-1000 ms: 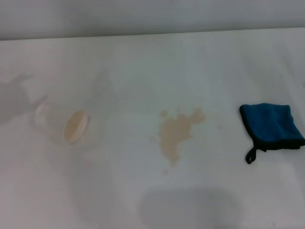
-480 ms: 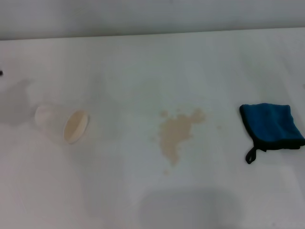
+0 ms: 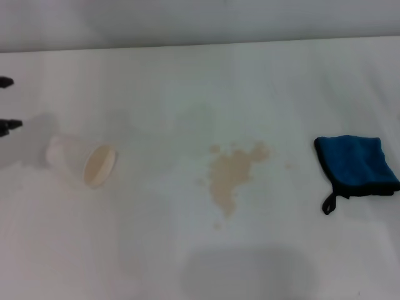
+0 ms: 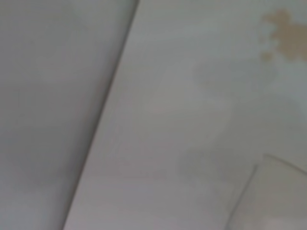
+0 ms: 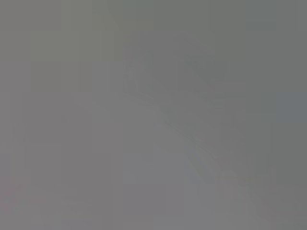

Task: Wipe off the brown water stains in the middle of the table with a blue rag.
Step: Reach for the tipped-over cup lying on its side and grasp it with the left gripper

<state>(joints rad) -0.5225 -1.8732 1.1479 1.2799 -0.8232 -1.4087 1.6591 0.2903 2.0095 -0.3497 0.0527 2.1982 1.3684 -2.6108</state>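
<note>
The brown water stains (image 3: 230, 175) spread as a tan splotch with small droplets in the middle of the white table (image 3: 187, 75); the left wrist view catches them too (image 4: 288, 36). The blue rag (image 3: 356, 164) lies folded at the right, its black loop pointing toward the front edge. Two black fingertips of my left gripper (image 3: 6, 103) poke in at the far left edge, apart and holding nothing, just left of the cup. My right gripper is out of view, and its wrist view shows only plain grey.
A white cup (image 3: 84, 162) lies on its side at the left, its beige inside facing right; part of it shows in the left wrist view (image 4: 273, 196). The table's far edge (image 3: 200, 44) meets a grey wall.
My left gripper's fingertips have come into view at the left edge, and their shadow has shifted toward the cup. Rag, stains and cup have not moved.
</note>
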